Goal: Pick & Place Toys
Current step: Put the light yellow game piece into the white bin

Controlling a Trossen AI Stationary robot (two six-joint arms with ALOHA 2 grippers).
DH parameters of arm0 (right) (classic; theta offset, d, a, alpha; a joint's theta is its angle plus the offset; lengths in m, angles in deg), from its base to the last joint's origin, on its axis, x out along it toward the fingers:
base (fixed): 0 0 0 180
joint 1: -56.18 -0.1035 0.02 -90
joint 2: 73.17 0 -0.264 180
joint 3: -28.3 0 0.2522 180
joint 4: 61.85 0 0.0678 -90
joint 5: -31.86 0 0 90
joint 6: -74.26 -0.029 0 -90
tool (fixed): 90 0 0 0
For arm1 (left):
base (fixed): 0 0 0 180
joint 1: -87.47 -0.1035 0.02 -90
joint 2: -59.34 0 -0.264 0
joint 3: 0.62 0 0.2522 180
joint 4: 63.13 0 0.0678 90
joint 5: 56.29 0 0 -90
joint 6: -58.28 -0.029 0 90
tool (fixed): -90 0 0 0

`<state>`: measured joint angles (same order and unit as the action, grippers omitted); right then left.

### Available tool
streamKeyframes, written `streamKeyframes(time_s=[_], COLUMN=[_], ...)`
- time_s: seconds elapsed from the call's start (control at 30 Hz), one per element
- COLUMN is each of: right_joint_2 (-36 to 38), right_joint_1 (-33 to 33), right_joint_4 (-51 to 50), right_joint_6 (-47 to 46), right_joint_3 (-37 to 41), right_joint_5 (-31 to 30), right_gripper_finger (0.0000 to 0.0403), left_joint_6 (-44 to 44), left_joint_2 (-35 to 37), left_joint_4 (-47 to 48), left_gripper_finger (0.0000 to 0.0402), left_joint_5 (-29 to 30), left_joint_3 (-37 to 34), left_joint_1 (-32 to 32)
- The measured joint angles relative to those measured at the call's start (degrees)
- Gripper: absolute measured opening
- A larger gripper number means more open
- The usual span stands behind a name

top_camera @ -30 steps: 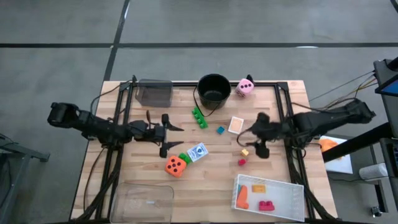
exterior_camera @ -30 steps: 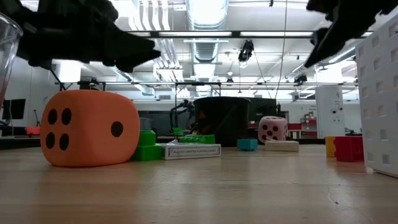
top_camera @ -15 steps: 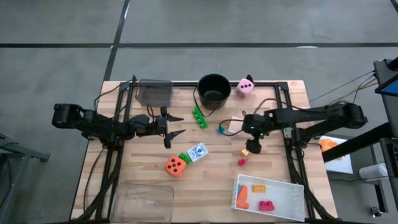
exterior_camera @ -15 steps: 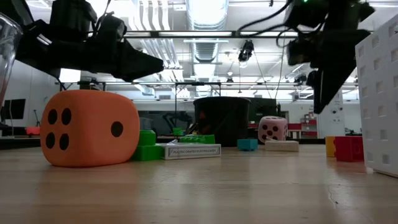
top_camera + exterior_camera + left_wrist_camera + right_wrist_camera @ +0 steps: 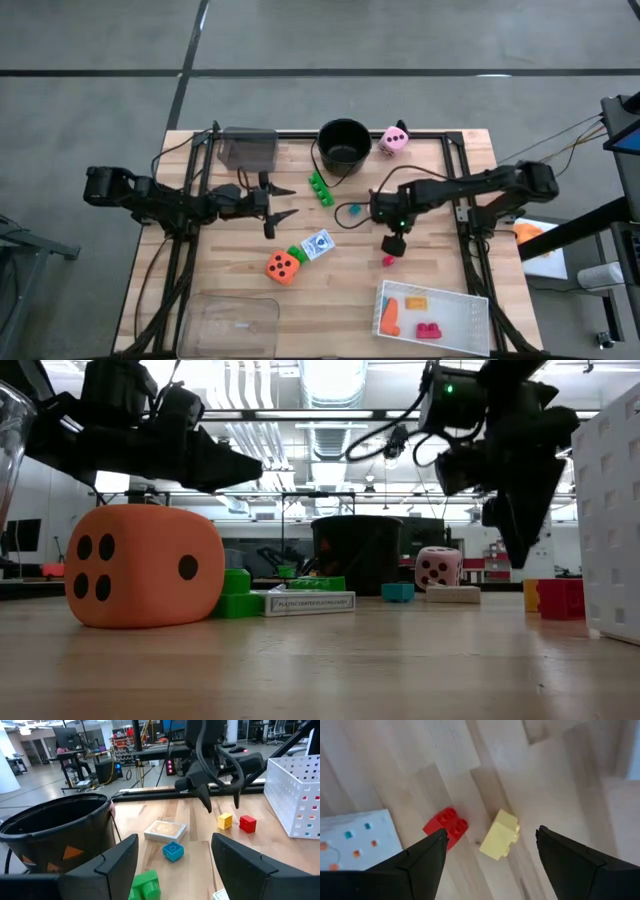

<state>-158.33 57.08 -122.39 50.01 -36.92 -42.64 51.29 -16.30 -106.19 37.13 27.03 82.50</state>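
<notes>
- Right pincer (image 5: pixel 490 865) poised over yellow brick (image 5: pixel 500 840), fingers apart, nothing held; red brick (image 5: pixel 446 827) just beside on the bench (image 5: pixel 440 270).
- Risk: closing off-centre, nudging yellow brick into red, or pinching both.
- Left pincer (image 5: pixel 172 870) waiting, fingers apart, empty, near black bucket (image 5: pixel 55 827).
- Nearby: blue brick (image 5: pixel 173 851), card pack (image 5: pixel 162 831), white tray (image 5: pixel 435 320), probably clear of the approach.

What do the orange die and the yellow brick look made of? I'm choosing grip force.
Orange die: probably soft foam, with a matte, slightly grainy skin and rounded edges. Yellow brick: apparently hard moulded plastic, smooth with a faint sheen, crisp corners and studs on top.
</notes>
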Motion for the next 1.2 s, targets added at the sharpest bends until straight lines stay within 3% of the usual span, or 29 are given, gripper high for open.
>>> streamKeyframes(time_s=[0.47, 0.97, 1.2], right_joint_2=[-5.89, -8.13, -5.22], right_joint_1=[-1.84, -2.14, -3.12], right_joint_4=[-0.20, -1.08, -1.59], right_joint_6=[-0.05, 0.63, 1.71], right_joint_3=[0.06, 0.04, 0.09], right_joint_5=[-0.10, -0.42, -3.92], right_gripper_finger=[0.0288, 0.0088, 0.0086], left_joint_6=[1.47, 1.43, 1.40], left_joint_2=[0.00, 0.00, 0.00], left_joint_4=[1.35, 1.40, 1.44], left_gripper_finger=[0.0253, 0.0253, 0.0253], left_joint_5=[0.00, 0.02, 0.02], left_joint_3=[-0.02, -0.02, -0.02], left_joint_1=[0.00, 0.00, 0.00])
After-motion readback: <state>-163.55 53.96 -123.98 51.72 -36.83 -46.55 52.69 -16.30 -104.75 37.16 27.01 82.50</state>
